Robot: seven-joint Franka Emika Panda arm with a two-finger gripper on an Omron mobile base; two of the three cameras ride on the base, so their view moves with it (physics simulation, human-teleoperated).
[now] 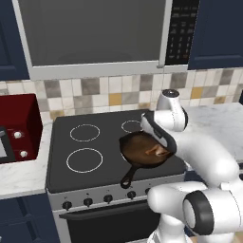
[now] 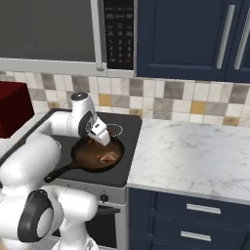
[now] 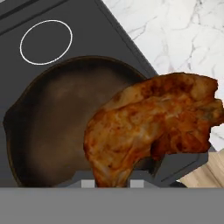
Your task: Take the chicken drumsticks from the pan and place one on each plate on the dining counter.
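Fingers [image 3: 113, 183] clenched on the reddish-brown drumstick [image 3: 148, 127], which looms across the centre and right of the hand view, apparently not yet lifted clear of the pan [image 3: 52, 127]. In the right base view the same drumstick, looking paler, in the pan [image 2: 95, 155] at centre left of the frame, below the gripper [image 2: 101, 138]; seen in the left base view too, as a tan lump [image 1: 155, 152] in the pan [image 1: 142, 151] right of centre.

Best done by judgement: keep the grip firm, raise straight up until well above the pan rim, then swing slowly, since the lumpy meat overhangs the fingers to one side and could twist or slip. No plates or dining counter visible here, so probably a drive of the base needed before placing.

Around: dark stove top [image 1: 95, 142] with white burner rings, red appliance [image 1: 19, 123] at far left, microwave [image 1: 95, 33] overhead limiting lift height, marble tabletop [image 2: 195, 156] at right of the right base view, navy cabinets [image 2: 185, 39] above it. Pan handle [image 1: 129, 176] jutting toward the lower edge, worth avoiding with the elbow.
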